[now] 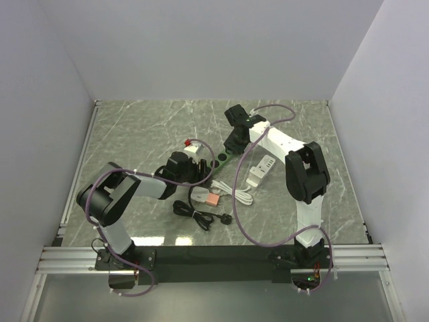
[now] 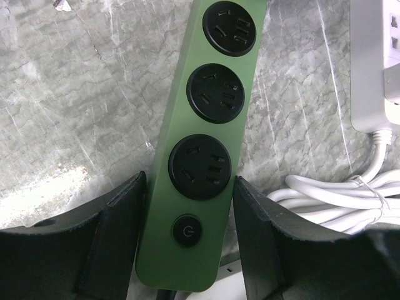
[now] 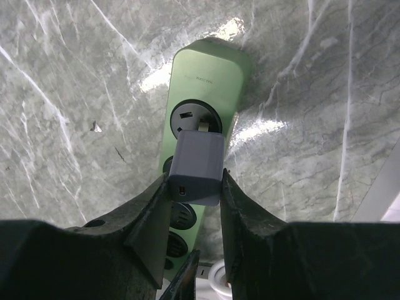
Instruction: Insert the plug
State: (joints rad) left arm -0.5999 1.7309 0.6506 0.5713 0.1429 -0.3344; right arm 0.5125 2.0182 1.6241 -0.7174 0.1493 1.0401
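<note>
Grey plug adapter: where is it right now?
In the right wrist view, the grey plug adapter is pinched in the right claw, its prongs at the end socket of the green power strip.

One green power strip, with three black sockets and one power button counted from the left wrist. One grey-blue plug. One white power strip. One white cable, one black cable, one pink block.

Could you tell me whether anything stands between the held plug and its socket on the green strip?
Nothing visible does. The plug, held by the right gripper, sits right at the bare end socket of the power strip; the left gripper clamps its switch end.
</note>
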